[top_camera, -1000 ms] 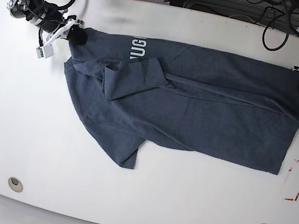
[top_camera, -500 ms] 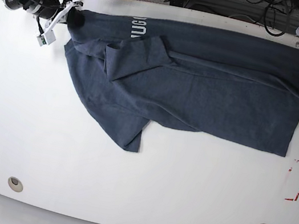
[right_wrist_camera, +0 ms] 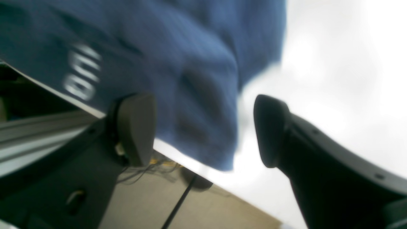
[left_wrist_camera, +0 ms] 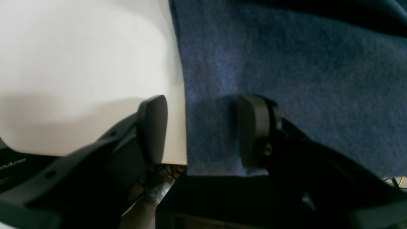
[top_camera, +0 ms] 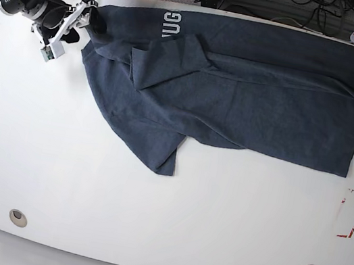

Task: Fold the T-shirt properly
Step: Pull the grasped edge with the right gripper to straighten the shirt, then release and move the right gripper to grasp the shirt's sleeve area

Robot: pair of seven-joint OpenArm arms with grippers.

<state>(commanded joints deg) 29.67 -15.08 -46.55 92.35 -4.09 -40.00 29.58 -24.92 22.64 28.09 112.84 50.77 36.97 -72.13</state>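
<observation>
T-shirt (top_camera: 238, 95) lies spread along the far edge of the white table (top_camera: 148, 217), with white letters "UG" readable and the rest folded under. Both the left gripper (left_wrist_camera: 197, 130) and right gripper (right_wrist_camera: 203, 130) stand parted, the shirt's corners between their fingers.

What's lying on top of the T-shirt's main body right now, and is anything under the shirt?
A folded-over flap of the T-shirt lies across its upper left, beside the white lettering. Around the shirt, only the bare white table shows; whatever sits beneath the cloth is covered.
</observation>
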